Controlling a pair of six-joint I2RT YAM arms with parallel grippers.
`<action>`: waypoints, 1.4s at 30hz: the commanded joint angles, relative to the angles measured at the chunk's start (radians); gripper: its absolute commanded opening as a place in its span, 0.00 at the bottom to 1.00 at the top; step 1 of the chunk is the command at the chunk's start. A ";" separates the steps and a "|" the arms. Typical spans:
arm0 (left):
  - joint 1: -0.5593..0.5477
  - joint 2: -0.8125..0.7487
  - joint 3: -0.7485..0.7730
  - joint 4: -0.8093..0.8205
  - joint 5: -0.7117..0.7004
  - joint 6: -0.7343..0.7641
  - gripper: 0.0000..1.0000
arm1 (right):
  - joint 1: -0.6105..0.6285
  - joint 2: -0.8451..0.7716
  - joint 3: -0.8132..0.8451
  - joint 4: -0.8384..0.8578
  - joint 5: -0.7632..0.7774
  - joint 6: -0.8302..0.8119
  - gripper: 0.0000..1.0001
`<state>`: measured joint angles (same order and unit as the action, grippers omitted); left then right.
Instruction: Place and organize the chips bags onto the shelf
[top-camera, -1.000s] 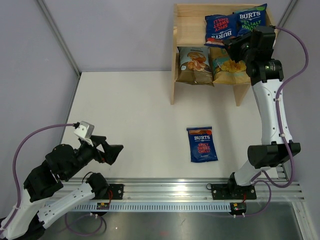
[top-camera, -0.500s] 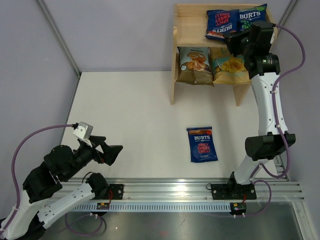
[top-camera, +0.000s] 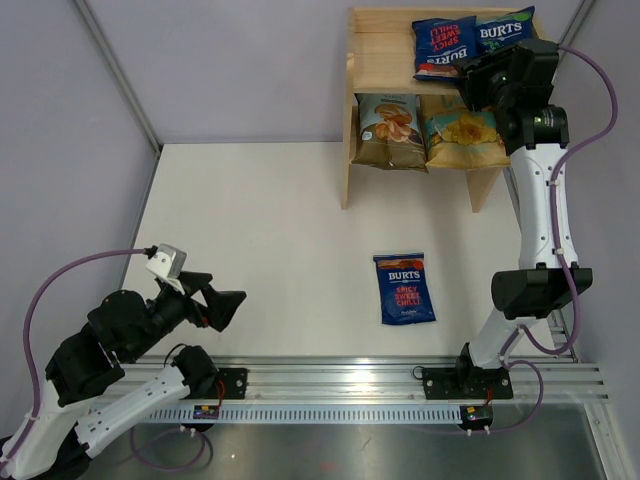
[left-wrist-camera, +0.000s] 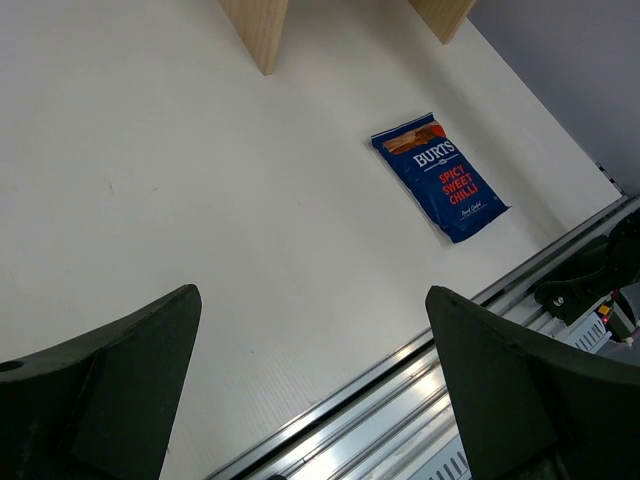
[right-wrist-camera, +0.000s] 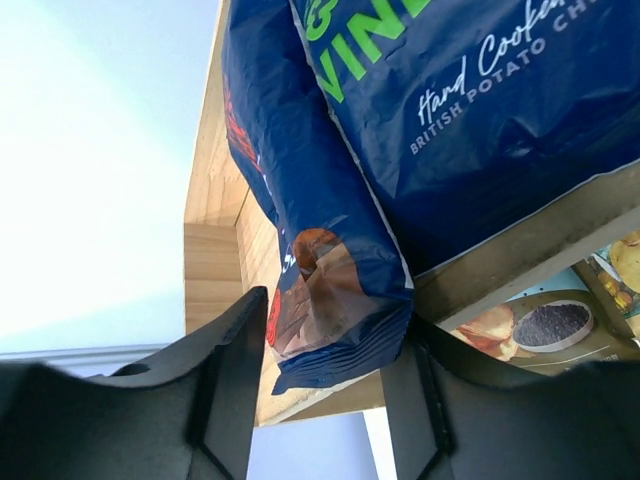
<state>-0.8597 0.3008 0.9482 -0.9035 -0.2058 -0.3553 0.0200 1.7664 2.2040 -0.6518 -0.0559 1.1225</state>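
Left gripper (left-wrist-camera: 315, 400): jaws wide apart, nothing between them. It's hovering over the near-left part of the table (top-camera: 260, 220), close to the rail (top-camera: 340, 378).

Loose BURTS bag (top-camera: 405, 288): lying flat on the table, label up, right of centre. It's well apart from both grippers and in front of the shelf. The left wrist view reads "Spicy Sweet Chilli" on it.

Shelf (top-camera: 380, 60): at the far edge, right of centre, open front facing me.

Lower tier: olive bag (top-camera: 388, 130) on the left, teal bag (top-camera: 462, 132) on the right. Both are upright and side by side, touching or nearly so.

Top tier: chilli bag (top-camera: 443, 45) in the middle, vinegar bag (top-camera: 500, 30) at the right end. Their edges overlap, and the left third of that tier is bare wood. Only the chilli bag overhangs the front lip a little.

Right gripper (right-wrist-camera: 330, 312): arm is stretched up to the top tier's front edge. In the right wrist view the fingers (right-wrist-camera: 235, 370) sit either side of the chilli bag's lower end, where it hangs over the lip. That end fills the gap and meets both fingers, but the jaws are opening to release it. The vinegar bag is just beside, outside the jaws.
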 joint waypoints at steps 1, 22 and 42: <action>-0.001 0.004 0.003 0.043 0.023 0.010 0.99 | -0.005 -0.022 0.036 -0.046 -0.033 -0.049 0.56; -0.001 0.078 0.000 0.120 0.062 -0.053 0.99 | -0.012 -0.156 -0.147 -0.029 -0.054 -0.118 0.71; -0.001 0.437 -0.270 0.751 0.264 -0.385 0.99 | -0.012 -0.588 -0.521 0.014 -0.133 -0.513 0.99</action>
<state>-0.8597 0.6678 0.7029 -0.3641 0.0002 -0.6575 0.0120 1.2652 1.7683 -0.6430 -0.1379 0.7311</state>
